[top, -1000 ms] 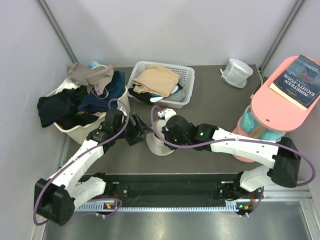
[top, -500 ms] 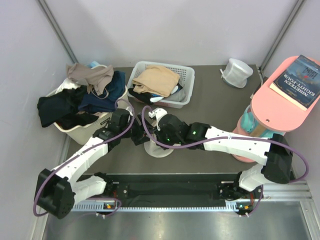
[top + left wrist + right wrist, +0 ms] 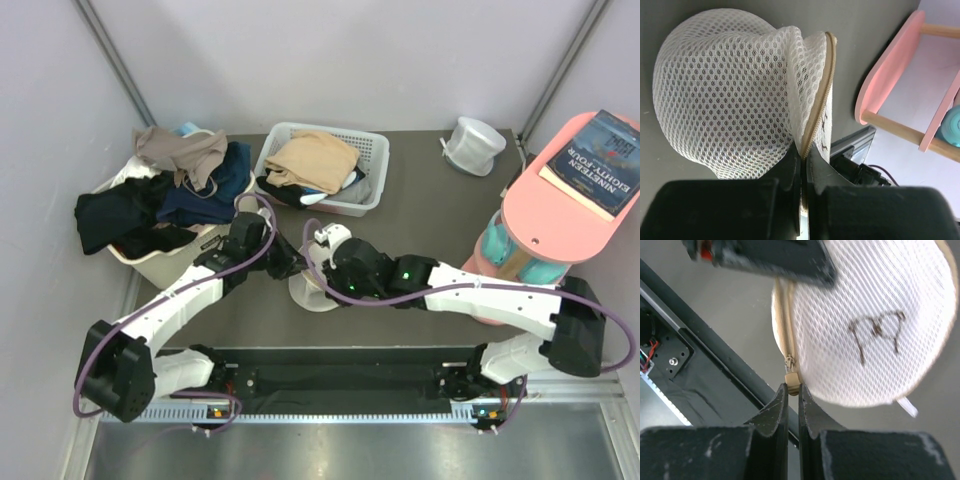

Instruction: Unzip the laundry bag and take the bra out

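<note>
The laundry bag point(image 3: 308, 293), a pale mesh dome with a stiff round base, is held up above the table between both arms. My left gripper point(image 3: 289, 264) is shut on the bag's beige zipper seam point(image 3: 819, 100), pinching the mesh edge between its fingertips point(image 3: 802, 152). My right gripper point(image 3: 792, 390) is shut on the beige zipper pull point(image 3: 792, 381) at the rim of the bag's base point(image 3: 875, 325), which carries a small printed bra outline. In the top view the right gripper point(image 3: 320, 270) sits over the bag. The bra itself is hidden.
A white basket point(image 3: 370, 150) of beige clothes and a tub point(image 3: 150, 262) of dark clothes stand at the back left. A greyish round pouch point(image 3: 473, 143) sits back right. A pink shelf point(image 3: 560, 215) with a book is at right. A black rail point(image 3: 330, 375) runs along the near edge.
My left gripper moved right onto the bag and went from open to shut on the zipper seam. The right arm shifted slightly, still holding the pull.
</note>
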`<state>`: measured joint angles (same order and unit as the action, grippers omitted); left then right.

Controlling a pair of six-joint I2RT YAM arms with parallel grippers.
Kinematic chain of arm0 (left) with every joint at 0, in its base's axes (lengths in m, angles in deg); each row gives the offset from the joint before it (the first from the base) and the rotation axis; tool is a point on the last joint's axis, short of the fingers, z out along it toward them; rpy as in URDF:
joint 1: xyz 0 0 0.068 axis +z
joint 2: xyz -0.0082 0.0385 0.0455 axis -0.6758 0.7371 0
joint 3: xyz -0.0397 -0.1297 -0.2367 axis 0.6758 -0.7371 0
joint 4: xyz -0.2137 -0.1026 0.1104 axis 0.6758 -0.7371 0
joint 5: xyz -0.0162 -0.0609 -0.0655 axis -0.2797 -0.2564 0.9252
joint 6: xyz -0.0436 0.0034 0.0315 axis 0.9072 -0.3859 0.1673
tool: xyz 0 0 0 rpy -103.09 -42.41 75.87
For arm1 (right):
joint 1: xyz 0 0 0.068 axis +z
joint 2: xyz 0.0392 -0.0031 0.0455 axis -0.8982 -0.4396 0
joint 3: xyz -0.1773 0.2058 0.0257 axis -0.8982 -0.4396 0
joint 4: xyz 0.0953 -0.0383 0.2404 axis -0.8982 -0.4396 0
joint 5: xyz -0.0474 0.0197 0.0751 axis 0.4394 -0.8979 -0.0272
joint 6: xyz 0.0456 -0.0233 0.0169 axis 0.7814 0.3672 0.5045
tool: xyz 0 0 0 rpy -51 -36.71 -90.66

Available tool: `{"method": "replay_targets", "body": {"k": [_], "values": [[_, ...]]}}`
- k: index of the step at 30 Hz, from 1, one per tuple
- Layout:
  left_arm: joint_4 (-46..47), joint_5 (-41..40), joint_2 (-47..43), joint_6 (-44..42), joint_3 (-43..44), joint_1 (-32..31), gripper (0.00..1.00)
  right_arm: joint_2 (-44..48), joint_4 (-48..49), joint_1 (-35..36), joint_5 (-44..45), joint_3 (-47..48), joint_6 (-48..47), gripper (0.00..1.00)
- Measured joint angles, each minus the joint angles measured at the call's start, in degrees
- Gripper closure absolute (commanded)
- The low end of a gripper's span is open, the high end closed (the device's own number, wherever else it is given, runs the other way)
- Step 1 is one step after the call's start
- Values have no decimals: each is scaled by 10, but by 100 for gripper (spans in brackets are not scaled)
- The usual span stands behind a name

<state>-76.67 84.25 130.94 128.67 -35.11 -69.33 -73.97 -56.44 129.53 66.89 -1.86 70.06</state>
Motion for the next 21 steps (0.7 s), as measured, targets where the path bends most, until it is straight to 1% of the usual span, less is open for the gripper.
{"method": "replay_targets", "body": {"k": [8, 12, 17, 21], "values": [[-2, -4, -19, 5, -1, 23, 100, 76, -8, -13, 21, -65, 6, 100], [-1, -7, -40, 8, -12, 40, 100, 94, -9, -56, 15, -102, 0, 100], [17, -3, -60, 17, -36, 43, 100, 94, 5, -125, -11, -110, -16, 100], [49, 8, -71, 26, -68, 43, 100, 90, 8, -141, -28, -109, -31, 100]]}}
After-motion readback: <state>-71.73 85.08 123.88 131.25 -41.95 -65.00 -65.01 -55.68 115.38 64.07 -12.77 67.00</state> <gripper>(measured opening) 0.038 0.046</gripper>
